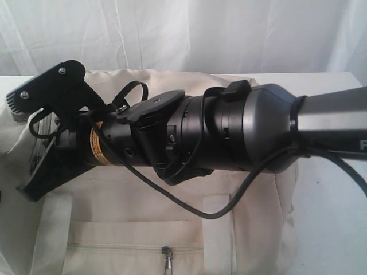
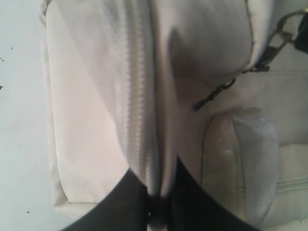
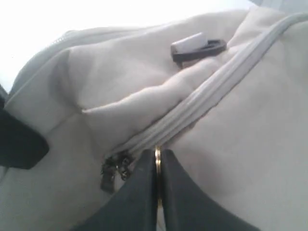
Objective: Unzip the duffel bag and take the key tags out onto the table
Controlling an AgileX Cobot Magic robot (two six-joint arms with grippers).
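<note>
The cream duffel bag (image 1: 143,217) lies on the white table (image 1: 332,229). In the exterior view my right arm (image 1: 229,126) reaches across its top and hides most of it. My right gripper (image 3: 157,156) is shut on a thin brass-coloured zipper pull (image 3: 157,153) on the top zipper (image 3: 211,91), beside two dark sliders (image 3: 115,168). The zipper teeth look closed. My left gripper (image 2: 161,185) is shut on a raised fold of bag fabric that carries the cream zipper (image 2: 139,96). The key tags are hidden.
A black D-ring (image 3: 199,48) sits on the bag near the zipper. A pale webbing handle (image 2: 240,159) lies beside the pinched fold. The front pocket has its own zipper pull (image 1: 167,255). White curtain hangs behind. Bare table shows right of the bag.
</note>
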